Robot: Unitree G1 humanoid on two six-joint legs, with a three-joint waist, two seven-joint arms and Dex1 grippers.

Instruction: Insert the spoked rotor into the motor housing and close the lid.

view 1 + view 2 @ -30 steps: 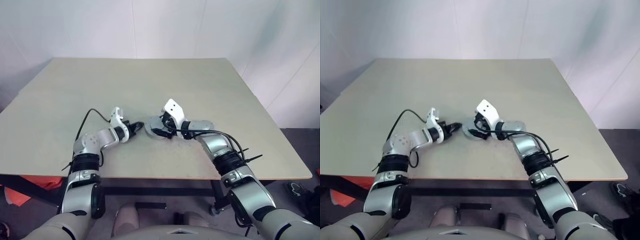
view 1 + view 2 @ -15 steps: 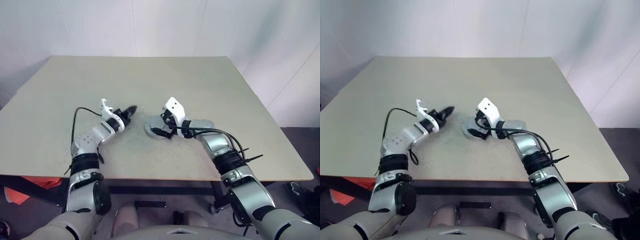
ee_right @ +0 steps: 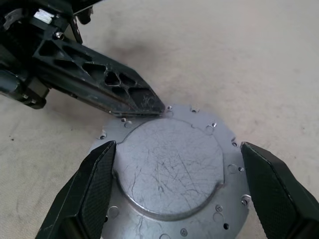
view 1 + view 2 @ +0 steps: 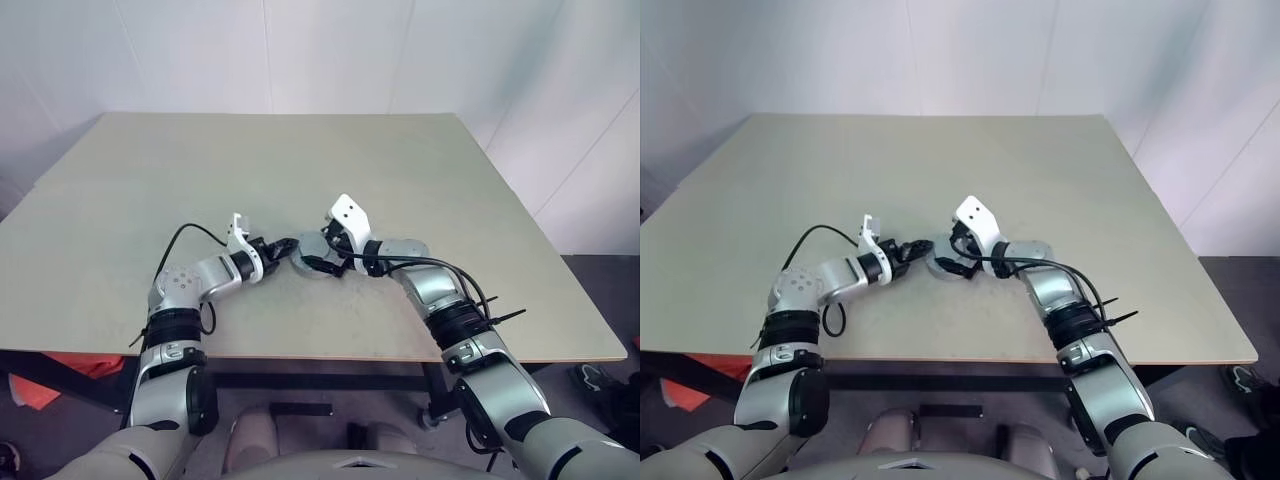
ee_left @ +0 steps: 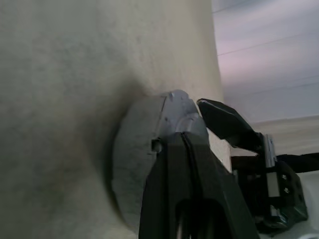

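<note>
On the beige surface, the lid, a flat grey metal disc with small screw holes around its rim and a raised, scratched round centre, is seen lying flat near the front middle, between the two arms. The right gripper is held low over it, pointing forward and toward the robot's left with the forearm bent inward; its black fingers are spread wide, one at each side of the disc's raised centre, and no grip on it can be made out. The left gripper is reached in from the other side, angled slightly downward and toward the right, its fingers pressed together with nothing between them, their tips set on the disc's top at its rim.
</note>
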